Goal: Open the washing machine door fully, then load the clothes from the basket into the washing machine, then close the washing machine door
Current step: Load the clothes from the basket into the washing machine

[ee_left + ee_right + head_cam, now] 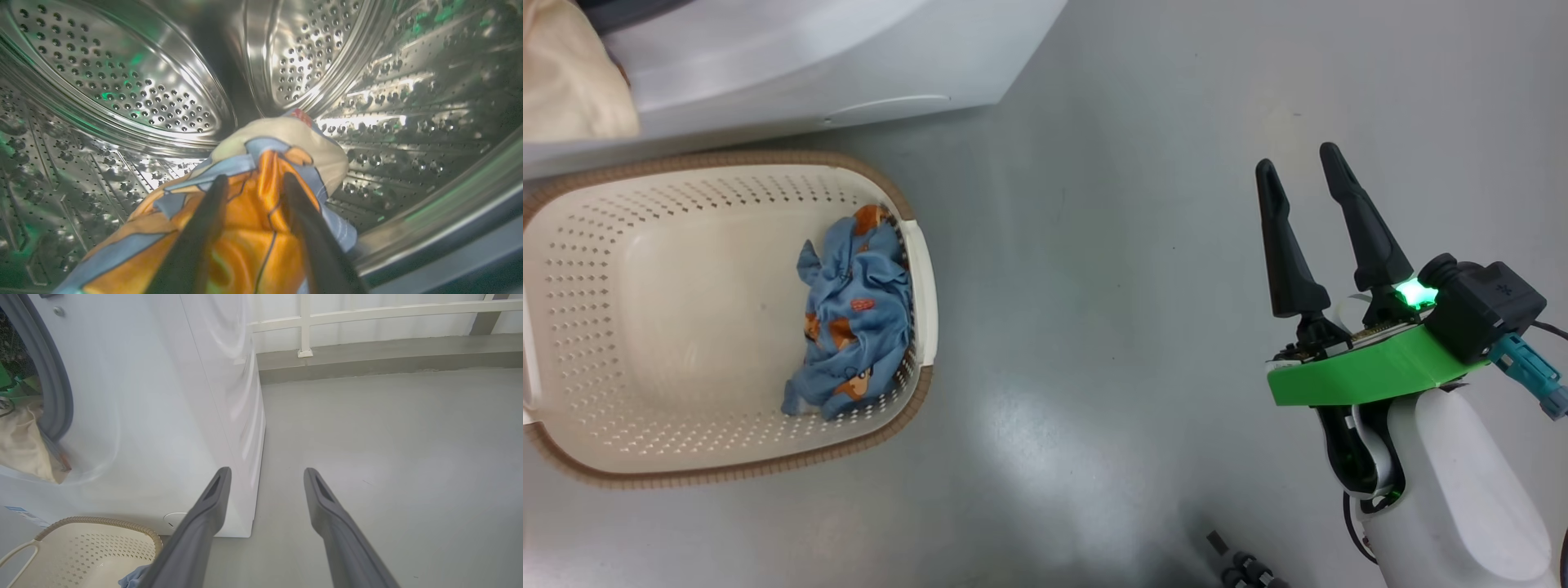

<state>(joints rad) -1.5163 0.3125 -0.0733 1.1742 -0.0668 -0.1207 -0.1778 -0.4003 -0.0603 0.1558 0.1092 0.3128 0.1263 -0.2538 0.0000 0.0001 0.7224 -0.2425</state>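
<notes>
Inside the steel drum (122, 81) of the washing machine (163, 396), my left gripper (255, 177) has its fingers apart. An orange, blue and cream garment (286, 139) lies between and under them, resting on the drum wall. More cream cloth (572, 82) hangs over the grey rubber ring (57, 388) at the opening. The cream basket (923, 269) stands on the floor before the machine, with light blue clothes (854, 318) bunched against its right wall. My right gripper (1298, 159) hovers open and empty over the floor to the basket's right. The washing machine door is out of view.
Grey floor (1094, 286) stretches to the right of the machine and basket. In the right wrist view a low kerb and white railing (367, 314) close off the far side. The basket rim (98, 522) sits just below the machine's front corner.
</notes>
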